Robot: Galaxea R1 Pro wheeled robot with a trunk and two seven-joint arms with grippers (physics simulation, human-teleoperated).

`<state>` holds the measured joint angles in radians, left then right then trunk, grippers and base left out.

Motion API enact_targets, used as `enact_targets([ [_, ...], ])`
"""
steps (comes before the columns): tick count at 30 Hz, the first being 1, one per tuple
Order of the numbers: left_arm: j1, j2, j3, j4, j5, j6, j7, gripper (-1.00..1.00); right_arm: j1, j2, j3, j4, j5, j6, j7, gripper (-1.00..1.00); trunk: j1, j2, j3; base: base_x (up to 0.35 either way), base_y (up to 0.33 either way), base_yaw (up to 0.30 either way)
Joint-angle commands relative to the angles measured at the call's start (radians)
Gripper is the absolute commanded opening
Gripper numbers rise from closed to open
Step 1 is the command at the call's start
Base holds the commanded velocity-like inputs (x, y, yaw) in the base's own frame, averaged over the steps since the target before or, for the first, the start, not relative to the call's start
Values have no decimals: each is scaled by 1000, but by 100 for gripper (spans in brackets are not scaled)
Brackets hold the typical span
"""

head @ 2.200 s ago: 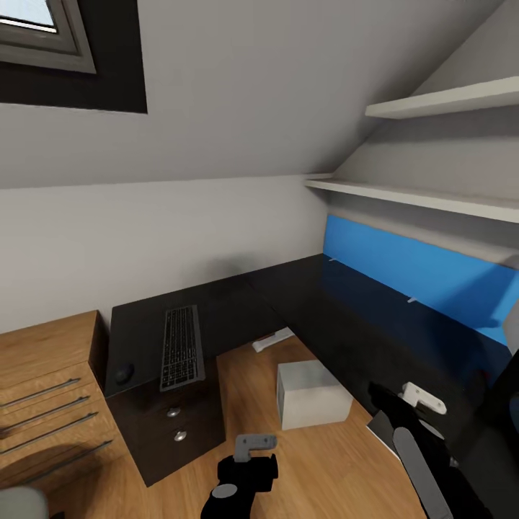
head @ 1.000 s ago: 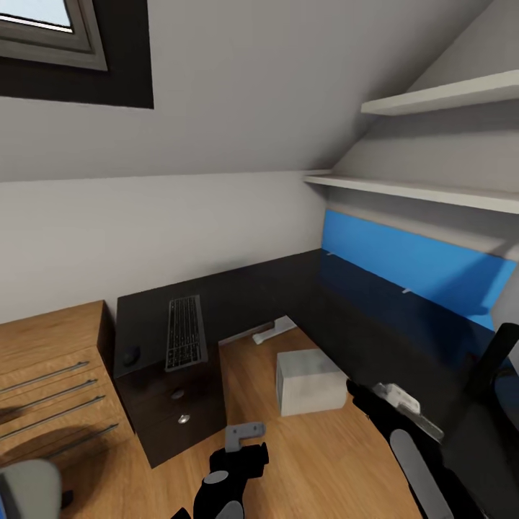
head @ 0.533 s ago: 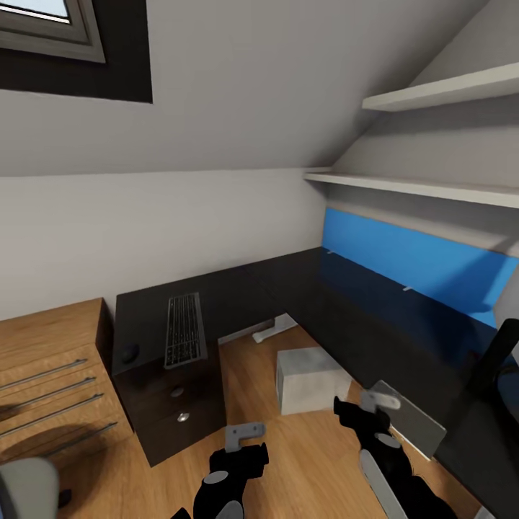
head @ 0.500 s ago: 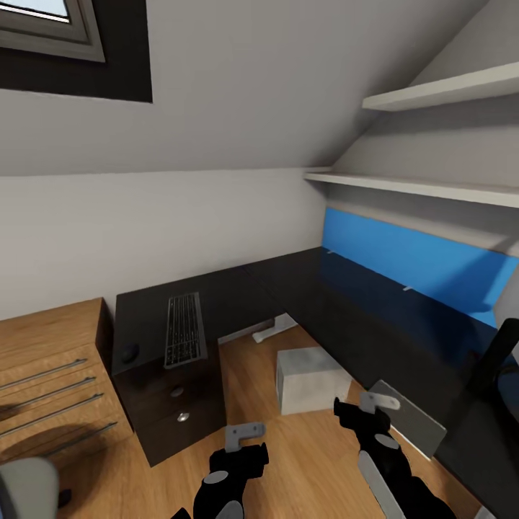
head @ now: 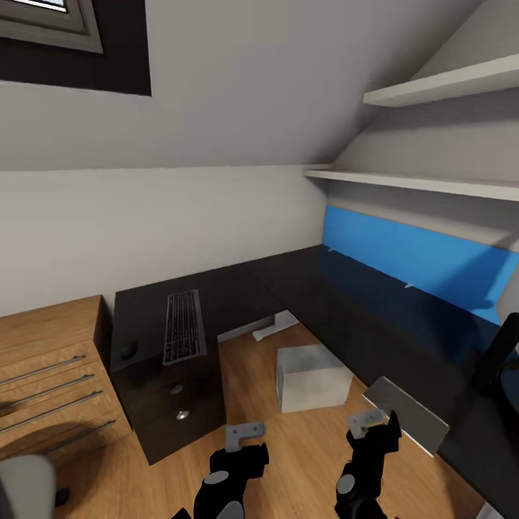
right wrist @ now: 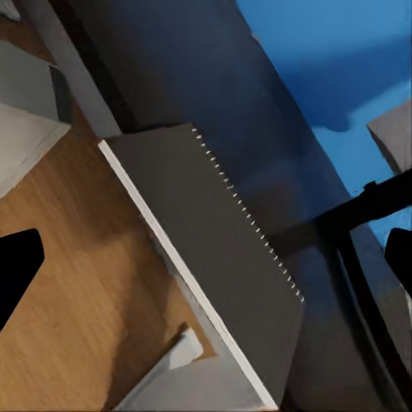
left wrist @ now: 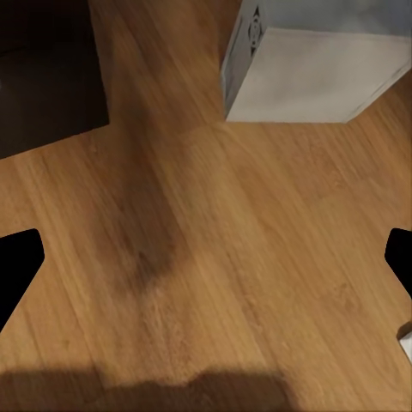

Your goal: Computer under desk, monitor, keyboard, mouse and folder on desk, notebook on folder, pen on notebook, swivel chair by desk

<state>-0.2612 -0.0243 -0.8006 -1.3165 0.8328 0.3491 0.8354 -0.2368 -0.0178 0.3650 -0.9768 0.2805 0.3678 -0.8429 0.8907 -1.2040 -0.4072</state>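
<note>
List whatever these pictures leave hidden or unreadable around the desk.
Black upright, head view: the right edge cuts it off, so whether it carries the monitor is unclear.
Swivel chair, head view: the lower-left corner cuts it; seat hidden.
Dark round object beside the keyboard: too small to confirm as a mouse.
Grey slab at the desk edge: a spiral-bound notebook, its inside hidden.

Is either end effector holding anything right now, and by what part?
Nothing is held: the left end effector and right end effector are both open and empty.
</note>
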Motion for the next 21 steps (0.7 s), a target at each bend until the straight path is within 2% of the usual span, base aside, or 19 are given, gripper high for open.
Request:
enact_targets([
  [1, -1, 0, -1, -1, 4, 4, 7, 100, -1, 5, 4, 20, 32, 9, -12, 100, 4, -8, -4, 0, 0, 0],
  [2, -1, 0, -2, -1, 4, 4, 7, 100, -1, 15, 5, 59, 81, 10, -28, 100, 8, -15, -7, 0, 0, 0],
  [4, -1, 0, -2, -1, 4, 4, 7, 100, -1, 21, 5, 95, 120, 10, -42, 100, 15, -29, -14, 0, 0, 0],
  [5, -1, 0, -3, -1, 4, 4, 7, 100, -1, 27, 6, 136, 158, 11, -57, 100, 19, -36, -17, 0, 0, 0],
  [6, -1, 0, -3, -1, 3, 4, 7, 100, -1, 29, 6, 156, 175, 11, -62, 100, 23, -43, -20, 0, 0, 0],
  [12, -1, 0, -4, -1, 3, 4, 7, 100, -1, 32, 12, 189, 207, 10, -70, 100, 46, -85, -39, 0, 0, 0],
  [14, -1, 0, -6, -1, 3, 5, 6, 100, -1, 33, 27, 195, 237, 10, -70, 100, 54, -99, -45, 0, 0, 0],
  [21, -1, 1, -8, -2, 4, 5, 3, 100, -1, 32, 37, 198, 252, 9, -66, 100, 54, -99, -45, 0, 0, 0],
])
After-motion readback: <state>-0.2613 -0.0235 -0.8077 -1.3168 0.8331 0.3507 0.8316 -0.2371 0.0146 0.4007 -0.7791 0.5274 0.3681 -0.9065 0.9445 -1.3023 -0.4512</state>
